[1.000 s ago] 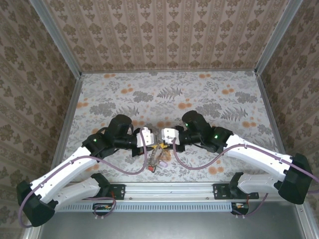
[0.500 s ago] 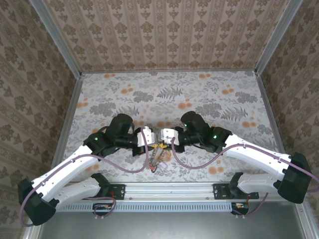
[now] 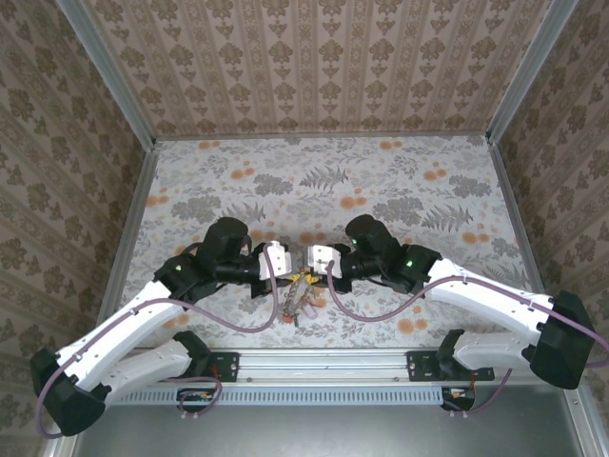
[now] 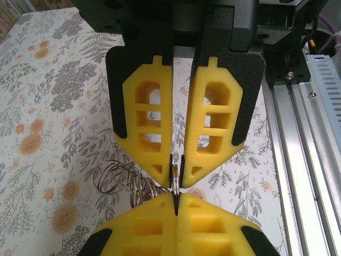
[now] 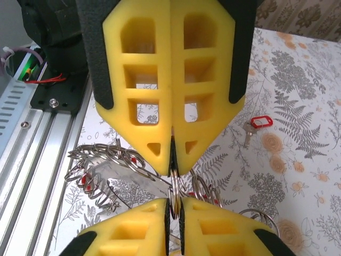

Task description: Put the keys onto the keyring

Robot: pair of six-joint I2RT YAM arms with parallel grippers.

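Observation:
The keyring (image 4: 175, 178) is a thin silver split ring seen edge-on, pinched from one side. My left gripper (image 4: 175, 196) is shut tight on its lower edge. My right gripper (image 4: 176, 175) faces it and is closing on the upper edge with a narrow gap. In the right wrist view my right gripper (image 5: 175, 205) is closing on the keyring (image 5: 173, 186) from below and my left gripper (image 5: 171, 160) holds it from above. Several linked silver rings (image 5: 104, 165) hang off it, with red bits among them. One red-headed key (image 5: 256, 124) lies on the table. From above, both grippers meet at the keyring (image 3: 298, 278).
The cluster of rings and keys (image 3: 297, 305) dangles under the grippers near the table's front edge. The aluminium rail (image 4: 301, 138) runs close by along that edge and also shows as the rail (image 5: 29, 144). Patterned walls enclose the flowered table (image 3: 381, 181).
Both wrists have shifted very slightly and the hanging cluster has swung a little. My left grip on the ring is unchanged; my right gripper has closed a little more.

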